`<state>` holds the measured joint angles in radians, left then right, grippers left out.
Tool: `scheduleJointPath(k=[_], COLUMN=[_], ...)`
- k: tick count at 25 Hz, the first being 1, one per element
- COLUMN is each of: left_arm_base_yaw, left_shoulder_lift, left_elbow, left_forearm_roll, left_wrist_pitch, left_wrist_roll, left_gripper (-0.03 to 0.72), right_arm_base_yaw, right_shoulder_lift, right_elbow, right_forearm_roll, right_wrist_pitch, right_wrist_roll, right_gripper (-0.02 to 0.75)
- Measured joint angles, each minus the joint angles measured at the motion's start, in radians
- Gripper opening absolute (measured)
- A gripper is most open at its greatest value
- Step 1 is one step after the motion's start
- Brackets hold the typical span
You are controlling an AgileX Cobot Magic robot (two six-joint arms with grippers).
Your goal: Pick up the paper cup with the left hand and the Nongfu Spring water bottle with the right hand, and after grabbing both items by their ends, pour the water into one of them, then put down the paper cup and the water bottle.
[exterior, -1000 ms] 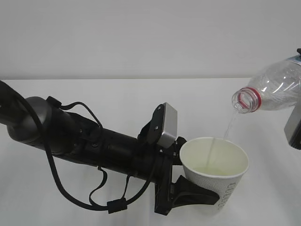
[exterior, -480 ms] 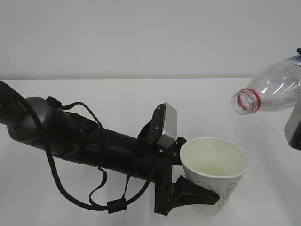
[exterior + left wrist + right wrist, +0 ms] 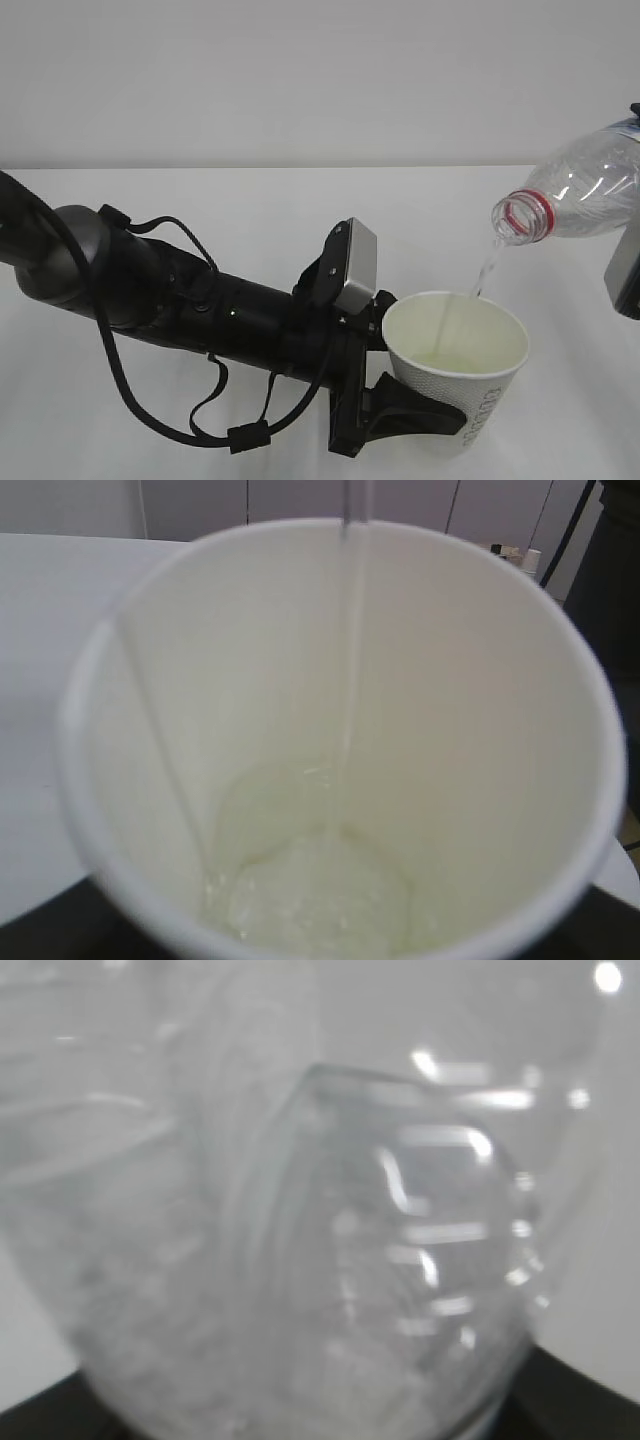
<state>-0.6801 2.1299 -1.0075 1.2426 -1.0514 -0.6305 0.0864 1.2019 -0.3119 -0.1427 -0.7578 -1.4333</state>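
Water (image 3: 487,268) threads from the tilted Nongfu Spring water bottle (image 3: 580,190), pinched at its base by my right end effector, into the paper cup (image 3: 462,360) my left end effector (image 3: 405,415) clamps below, catching it.

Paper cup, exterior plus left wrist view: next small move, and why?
Probably hold the pour steady. A thin stream of water runs from the tilted clear plastic bottle into the white paper cup, landing inside the rim, and only the bottom is covered. Tilt back once it fills.
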Motion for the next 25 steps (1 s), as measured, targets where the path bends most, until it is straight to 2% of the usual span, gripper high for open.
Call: scheduleJointPath(k=[25], left_arm_base_yaw=[0.000], left_shoulder_lift=[0.000], left_elbow=[0.000], left_forearm_roll=[0.000], left_wrist_pitch=[0.000], left_wrist_roll=[-0.002], left_gripper=[0.528], right_arm_base_yaw=[0.000], right_shoulder_lift=[0.000], right_elbow=[0.000], right_forearm_roll=[0.007], right_wrist_pitch=[0.000], right_wrist_roll=[-0.019], right_gripper=[0.449])
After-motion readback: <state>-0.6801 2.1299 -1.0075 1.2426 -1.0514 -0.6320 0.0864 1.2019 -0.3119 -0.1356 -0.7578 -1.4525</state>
